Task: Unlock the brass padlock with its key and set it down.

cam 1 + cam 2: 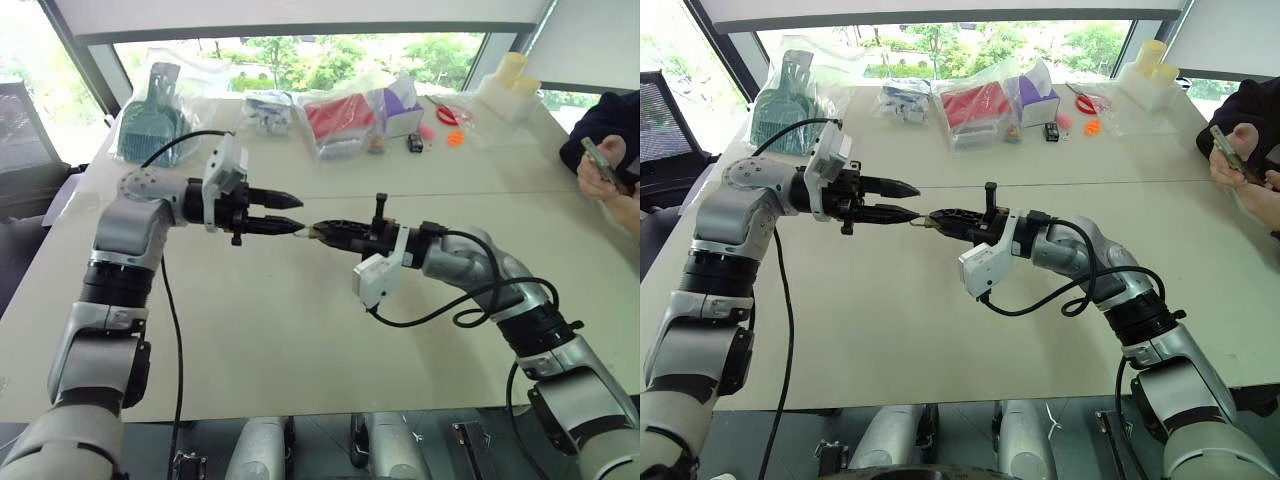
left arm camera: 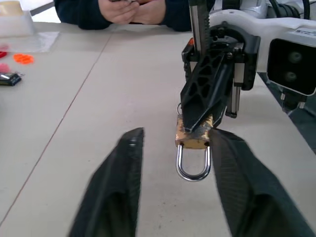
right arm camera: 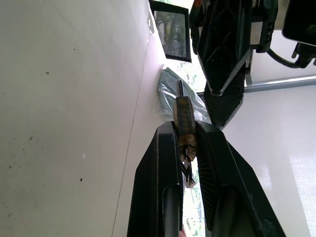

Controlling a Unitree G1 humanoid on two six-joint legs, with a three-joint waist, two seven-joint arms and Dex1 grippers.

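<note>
My right gripper (image 1: 318, 232) clamps the small, rigid padlock (image 2: 193, 138) by its body; my left gripper (image 2: 173, 148) stands apart beside the slippery shackle.

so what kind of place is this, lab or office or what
Probably an office or meeting room used as a robot test space: a wide pale table beside big windows with trees outside, bagged sample goods lined up along its far edge, and a seated person at the side.

Silver-grey arms with black joint bands, looping black cables, white wrist camera boxes, tapered black fingers (image 2: 118, 187).
</note>
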